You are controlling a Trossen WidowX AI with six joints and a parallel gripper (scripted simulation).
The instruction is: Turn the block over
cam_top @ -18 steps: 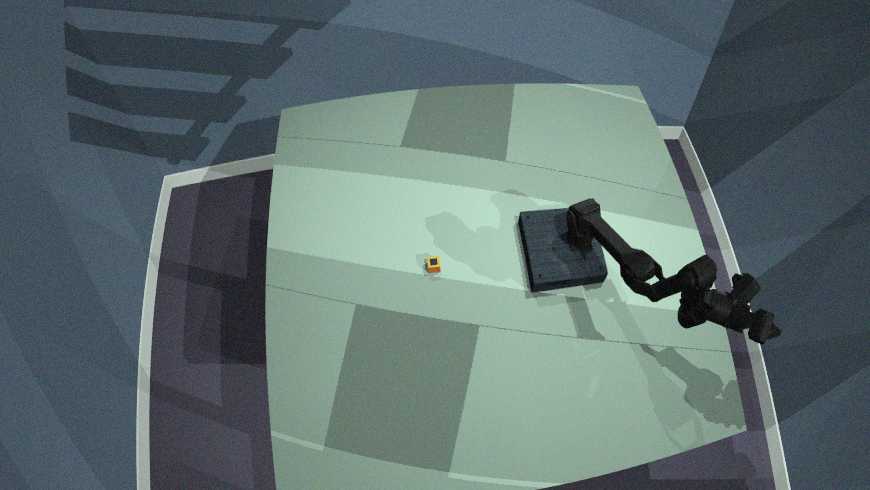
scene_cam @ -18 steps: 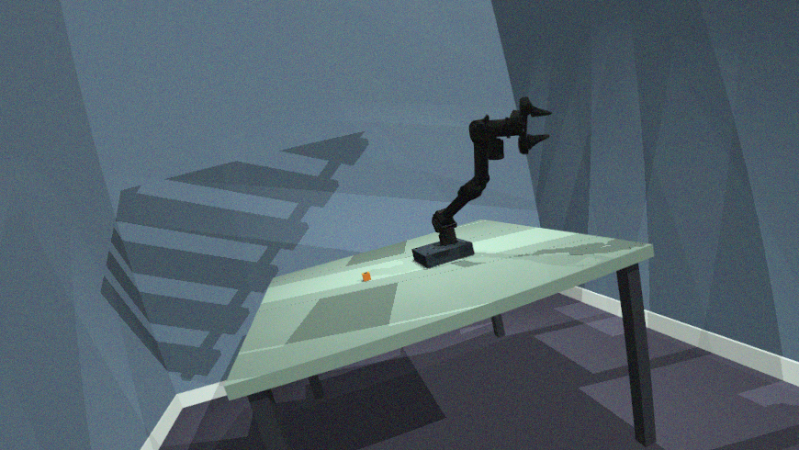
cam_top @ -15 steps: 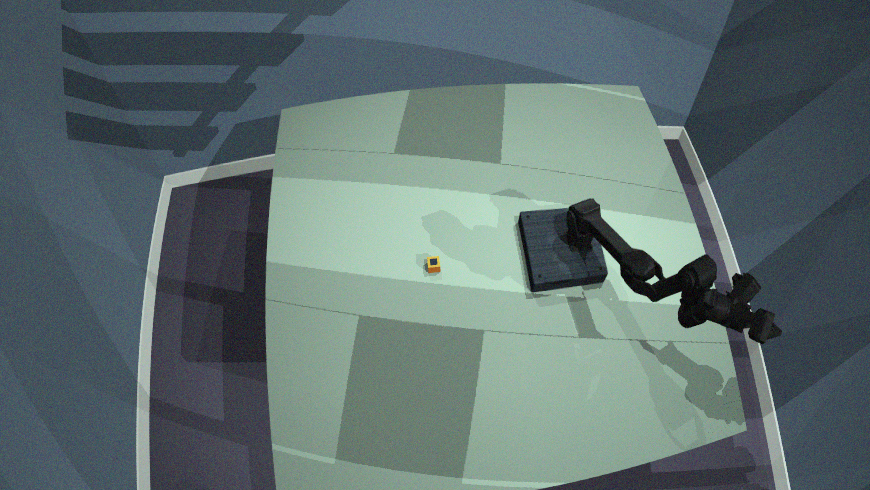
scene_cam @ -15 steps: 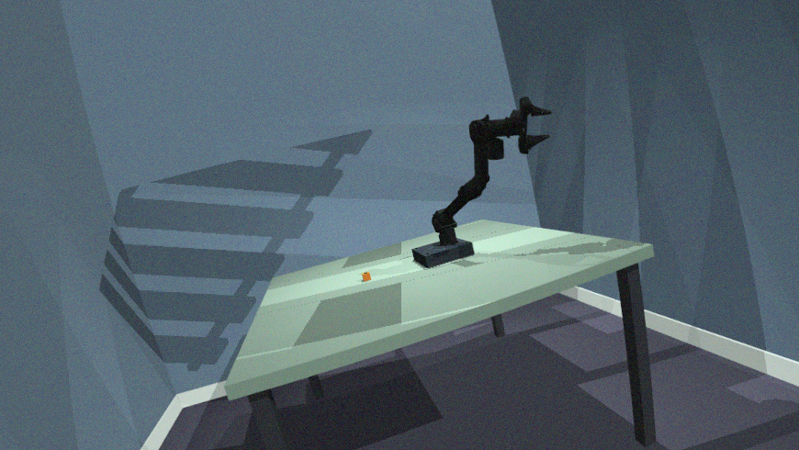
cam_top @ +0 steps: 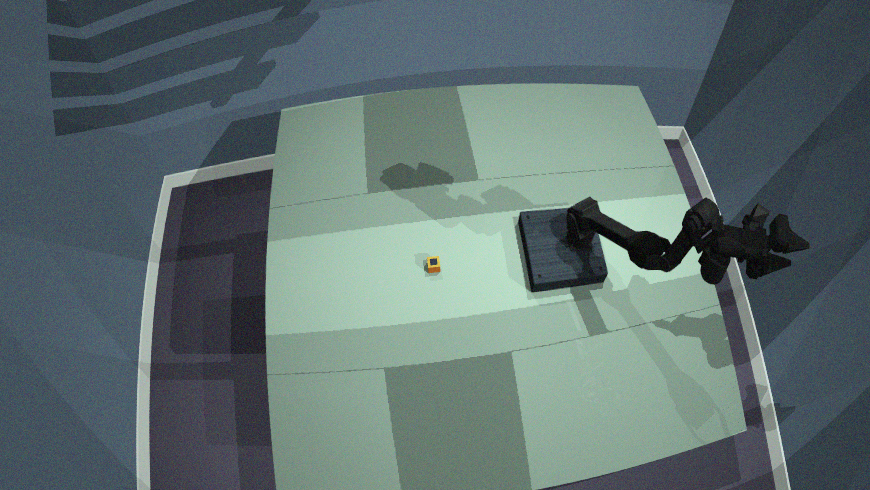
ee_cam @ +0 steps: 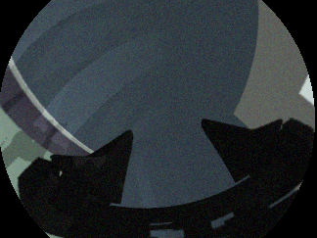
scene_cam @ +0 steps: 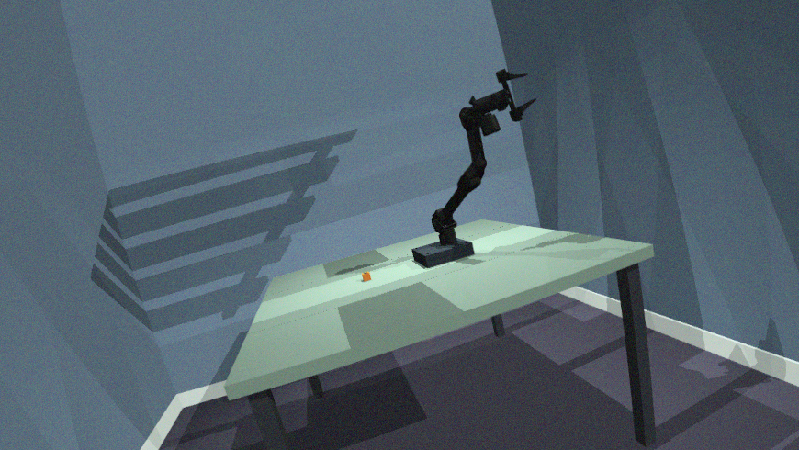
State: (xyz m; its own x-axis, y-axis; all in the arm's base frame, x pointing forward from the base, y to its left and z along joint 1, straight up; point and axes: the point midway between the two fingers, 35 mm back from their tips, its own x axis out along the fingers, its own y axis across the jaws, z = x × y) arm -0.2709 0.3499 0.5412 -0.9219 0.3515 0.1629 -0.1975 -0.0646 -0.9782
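A small orange block (cam_top: 433, 268) (scene_cam: 365, 276) rests on the pale green table (cam_top: 328, 292) (scene_cam: 290, 341). Its top face carries a dark square mark (cam_top: 433, 261), facing up in the top view. My gripper (cam_top: 799, 254) (scene_cam: 531, 86) (ee_cam: 167, 127) is open and empty, its two black fingers wide apart. It is high above the table, at the far side of the arm's base from the block, pointing away from the block. The block does not show in the wrist view.
The arm's dark base box (cam_top: 560, 249) (scene_cam: 443, 253) stands on the table to the right of the block in the top view. The arm rises from it and leans away from the block. Shadows of the arm fall across the table and walls. The wrist view shows mostly wall.
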